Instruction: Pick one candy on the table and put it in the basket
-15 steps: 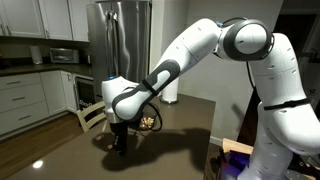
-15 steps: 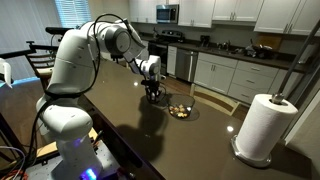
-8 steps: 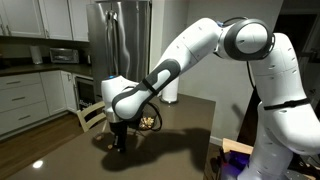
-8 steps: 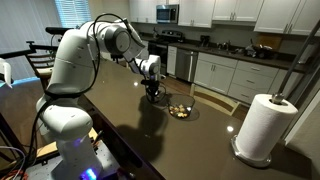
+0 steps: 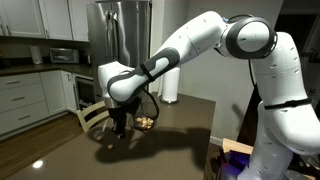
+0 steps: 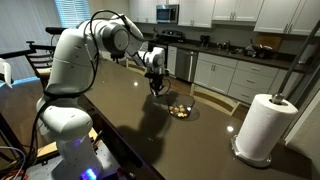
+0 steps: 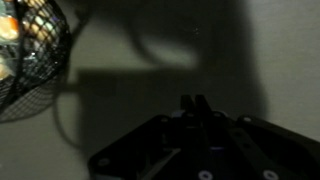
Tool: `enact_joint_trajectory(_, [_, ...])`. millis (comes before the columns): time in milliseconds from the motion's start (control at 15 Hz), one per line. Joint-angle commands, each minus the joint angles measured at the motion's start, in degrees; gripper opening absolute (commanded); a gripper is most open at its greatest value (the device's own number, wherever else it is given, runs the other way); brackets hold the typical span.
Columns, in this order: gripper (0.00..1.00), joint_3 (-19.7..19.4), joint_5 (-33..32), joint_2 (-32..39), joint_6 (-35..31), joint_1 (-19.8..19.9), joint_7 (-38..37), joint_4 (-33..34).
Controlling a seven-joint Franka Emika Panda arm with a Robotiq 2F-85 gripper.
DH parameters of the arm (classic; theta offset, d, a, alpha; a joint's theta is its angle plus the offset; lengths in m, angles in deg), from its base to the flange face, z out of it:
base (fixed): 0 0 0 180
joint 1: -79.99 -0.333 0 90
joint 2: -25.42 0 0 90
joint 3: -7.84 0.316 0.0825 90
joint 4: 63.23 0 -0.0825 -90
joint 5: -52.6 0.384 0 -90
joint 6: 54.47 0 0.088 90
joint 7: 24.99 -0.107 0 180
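Observation:
My gripper (image 5: 119, 130) hangs a little above the dark glossy table (image 5: 187, 128), beside the round wire-mesh basket (image 5: 147, 122). In an exterior view the gripper (image 6: 157, 90) is up and to the left of the basket (image 6: 181, 111), apart from it. In the wrist view the two fingertips (image 7: 195, 102) stand pressed together, and the basket (image 7: 30, 55) with several candies (image 7: 8, 28) inside sits at the upper left. It is too dark to see a candy between the fingers. A small loose candy shows on the table (image 7: 250, 50).
A paper towel roll (image 6: 262, 127) stands on the table (image 6: 120, 125) away from the gripper; it also shows behind the arm (image 5: 171, 88). A wooden chair (image 5: 88, 115) stands at the table's far edge. Kitchen cabinets and a refrigerator are behind.
The gripper was down at the table surface beside the basket in the earlier frames. It has lifted upward and closed.

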Motion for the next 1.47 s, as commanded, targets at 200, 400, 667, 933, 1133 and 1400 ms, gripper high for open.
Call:
enact_joint_trajectory(200, [0.04, -2.03, 0.01, -3.28, 6.98, 2.05, -0.52, 7.16])
enact_joint_trajectory(400, [0.04, -2.83, 0.24, -4.47, 9.55, 2.59, -2.43, 9.04])
enact_joint_trajectory(667, [0.04, -4.03, -0.57, -7.67, 12.09, 2.48, -7.60, 7.31])
enact_joint_trajectory(933, [0.04, -4.50, -0.27, -12.98, 10.92, 2.57, -12.69, 1.27])
enact_joint_trajectory(1133, [0.04, -4.49, -0.38, -18.84, 7.44, 2.80, -16.03, -6.63])
enact_joint_trajectory(1400, [0.04, -5.13, -3.03, -25.39, -1.86, 3.91, -20.02, -17.70])
